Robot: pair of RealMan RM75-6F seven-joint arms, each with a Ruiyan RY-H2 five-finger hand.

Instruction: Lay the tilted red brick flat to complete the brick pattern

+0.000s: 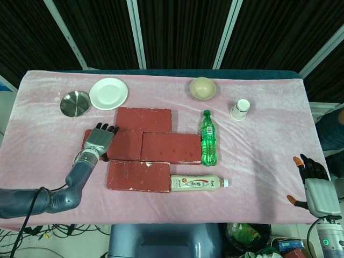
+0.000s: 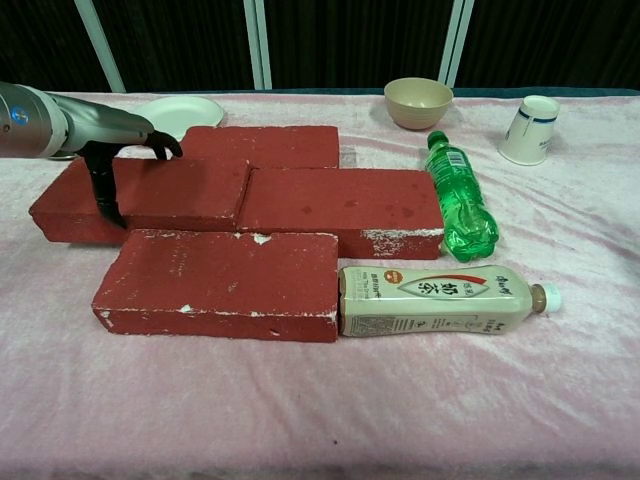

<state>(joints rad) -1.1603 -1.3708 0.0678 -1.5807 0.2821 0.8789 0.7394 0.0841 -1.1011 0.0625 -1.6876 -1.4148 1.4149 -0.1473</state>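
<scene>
Several red bricks form a pattern on the pink cloth. The left brick of the middle row (image 1: 122, 145) (image 2: 170, 190) lies about flat, its right end against the middle-right brick (image 1: 171, 148) (image 2: 340, 205). My left hand (image 1: 99, 140) (image 2: 108, 160) holds its left end, with fingers (image 2: 150, 140) over the top and the thumb down the near face. The top brick (image 1: 143, 119) (image 2: 265, 145) and bottom brick (image 1: 138, 176) (image 2: 220, 280) lie flat. My right hand (image 1: 314, 185) hangs off the table's near right edge, fingers apart, holding nothing.
A green bottle (image 1: 208, 144) (image 2: 458, 200) and a tea bottle (image 1: 196, 184) (image 2: 440, 300) lie against the bricks' right side. A white plate (image 1: 108, 93), a metal dish (image 1: 74, 103), a beige bowl (image 1: 202, 88) (image 2: 418, 102) and a paper cup (image 1: 240, 109) (image 2: 528, 128) stand farther back.
</scene>
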